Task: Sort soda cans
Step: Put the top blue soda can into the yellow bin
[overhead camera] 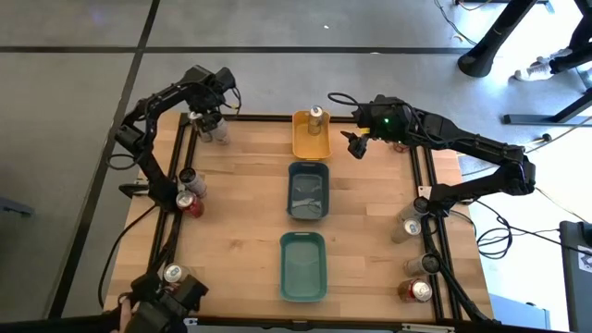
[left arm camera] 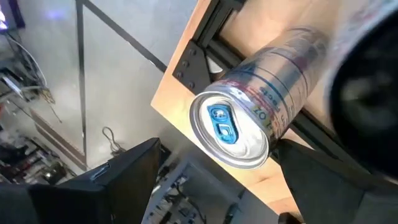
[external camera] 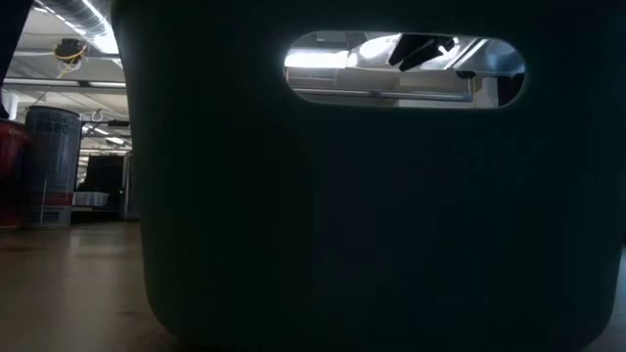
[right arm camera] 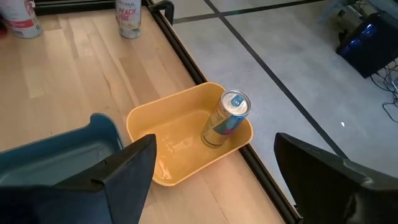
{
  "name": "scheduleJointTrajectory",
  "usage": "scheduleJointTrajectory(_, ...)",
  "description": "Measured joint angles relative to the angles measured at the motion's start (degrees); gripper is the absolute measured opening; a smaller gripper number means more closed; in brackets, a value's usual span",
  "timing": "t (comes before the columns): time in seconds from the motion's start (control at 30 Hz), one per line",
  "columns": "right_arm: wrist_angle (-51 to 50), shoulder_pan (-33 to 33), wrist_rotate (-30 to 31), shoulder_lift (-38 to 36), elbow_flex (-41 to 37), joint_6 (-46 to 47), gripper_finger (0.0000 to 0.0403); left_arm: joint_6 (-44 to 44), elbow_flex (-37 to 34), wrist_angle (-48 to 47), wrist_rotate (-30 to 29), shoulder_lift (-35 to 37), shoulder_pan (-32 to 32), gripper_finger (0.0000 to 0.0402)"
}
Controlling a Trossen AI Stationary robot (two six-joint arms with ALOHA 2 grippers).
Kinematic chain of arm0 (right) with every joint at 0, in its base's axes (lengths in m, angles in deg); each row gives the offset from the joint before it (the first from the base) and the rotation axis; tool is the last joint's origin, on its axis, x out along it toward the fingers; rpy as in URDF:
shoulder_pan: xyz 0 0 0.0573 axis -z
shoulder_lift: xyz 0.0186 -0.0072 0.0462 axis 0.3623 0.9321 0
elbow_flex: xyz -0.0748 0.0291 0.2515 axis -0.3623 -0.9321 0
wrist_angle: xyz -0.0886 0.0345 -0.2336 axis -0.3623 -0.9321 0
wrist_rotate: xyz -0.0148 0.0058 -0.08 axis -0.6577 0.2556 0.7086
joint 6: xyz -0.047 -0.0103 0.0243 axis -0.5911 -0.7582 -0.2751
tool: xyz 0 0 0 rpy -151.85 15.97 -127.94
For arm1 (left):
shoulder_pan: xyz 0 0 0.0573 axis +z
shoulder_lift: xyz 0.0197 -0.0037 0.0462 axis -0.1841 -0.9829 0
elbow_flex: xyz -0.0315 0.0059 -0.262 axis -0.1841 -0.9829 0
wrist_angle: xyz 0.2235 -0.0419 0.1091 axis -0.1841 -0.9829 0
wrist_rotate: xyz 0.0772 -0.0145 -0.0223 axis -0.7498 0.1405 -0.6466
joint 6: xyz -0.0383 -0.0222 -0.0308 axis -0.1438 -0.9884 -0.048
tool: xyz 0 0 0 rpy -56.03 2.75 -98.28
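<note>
My left gripper is open over the table's far left corner. A pale soda can with a silver top and blue tab shows between its fingers; the same can stands by the corner frame. My right gripper hangs open and empty just right of the yellow tray. A gold can stands upright on its base in that tray's far end. More cans stand along the left edge and the right edge. My left gripper has one finger right beside the pale can's top rim. Whether it touches the can, I cannot tell. The other finger stands clear of it.
Two teal trays lie in line down the table's middle, nearer than the yellow one. A black frame rail runs around the table. In the low view a dark tray wall fills most of the picture, with a can at its left.
</note>
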Motion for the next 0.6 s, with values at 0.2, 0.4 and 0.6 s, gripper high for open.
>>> scheduleJointTrajectory(0.2,-0.24,0.0,-0.01,-0.01,0.0,-0.03,0.0325,0.06,0.0,0.65,1.14,0.02,1.21,0.0317)
scheduleJointTrajectory(0.4,-0.24,0.0,-0.01,0.01,0.0,-0.03,0.0325,1.77,-0.03,1.03,3.1,0.04,0.73,0.0317)
scheduleJointTrajectory(0.6,-0.24,0.0,0.02,0.01,0.0,-0.44,0.0325,2.3,-0.04,1.1,3.31,0.04,0.49,0.0317)
